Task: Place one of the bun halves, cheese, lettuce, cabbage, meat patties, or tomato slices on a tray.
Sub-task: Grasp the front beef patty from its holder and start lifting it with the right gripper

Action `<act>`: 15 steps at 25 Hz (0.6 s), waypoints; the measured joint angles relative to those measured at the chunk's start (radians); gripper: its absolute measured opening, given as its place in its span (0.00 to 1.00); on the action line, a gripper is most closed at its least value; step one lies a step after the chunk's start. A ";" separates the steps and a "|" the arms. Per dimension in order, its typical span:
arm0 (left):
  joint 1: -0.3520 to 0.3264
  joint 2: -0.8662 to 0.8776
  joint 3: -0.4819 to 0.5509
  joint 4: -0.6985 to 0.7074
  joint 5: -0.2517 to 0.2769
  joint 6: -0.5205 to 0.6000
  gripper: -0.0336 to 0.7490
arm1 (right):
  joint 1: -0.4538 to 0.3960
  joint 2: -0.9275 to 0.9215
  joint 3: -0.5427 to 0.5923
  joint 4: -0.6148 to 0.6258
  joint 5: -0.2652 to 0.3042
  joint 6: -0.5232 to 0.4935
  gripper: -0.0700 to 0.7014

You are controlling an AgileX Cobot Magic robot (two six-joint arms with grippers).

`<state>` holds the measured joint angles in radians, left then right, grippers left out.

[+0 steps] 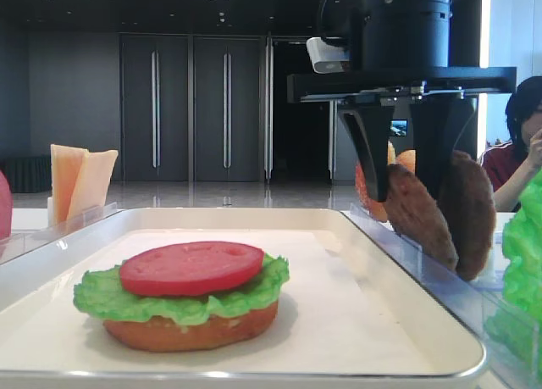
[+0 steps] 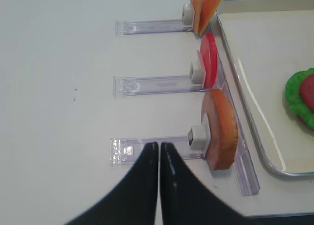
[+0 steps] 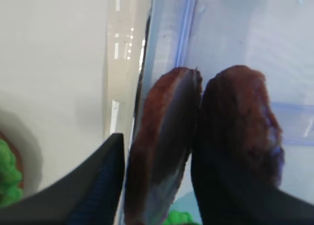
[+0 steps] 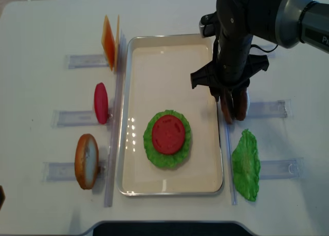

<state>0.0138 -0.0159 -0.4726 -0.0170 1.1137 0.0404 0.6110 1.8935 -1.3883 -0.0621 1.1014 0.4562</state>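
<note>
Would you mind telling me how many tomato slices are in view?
2. One tomato slice lies flat on the lettuce in the tray; the other tomato slice stands upright in a clear holder left of the tray.

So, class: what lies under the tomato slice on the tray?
Under the tomato slice sits a green lettuce leaf, and beneath that a bun half resting on the tray. The tomato and lettuce cover the bun's top face, so it cannot be seen.

The left gripper [image 2: 159, 151] (jaws pressed together) hovers well to the left of a bun half [image 2: 222, 129].
</note>
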 joint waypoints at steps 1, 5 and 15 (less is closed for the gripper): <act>0.000 0.000 0.000 0.002 0.000 0.000 0.04 | 0.000 0.000 0.000 -0.013 0.004 0.001 0.48; 0.000 0.000 0.000 0.005 0.000 0.000 0.04 | 0.000 0.000 0.000 -0.049 0.011 0.003 0.34; 0.000 0.000 0.000 0.010 0.000 0.000 0.04 | 0.000 0.000 0.000 -0.071 0.030 0.014 0.27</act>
<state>0.0138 -0.0159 -0.4726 -0.0072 1.1137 0.0404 0.6110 1.8935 -1.3883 -0.1330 1.1311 0.4702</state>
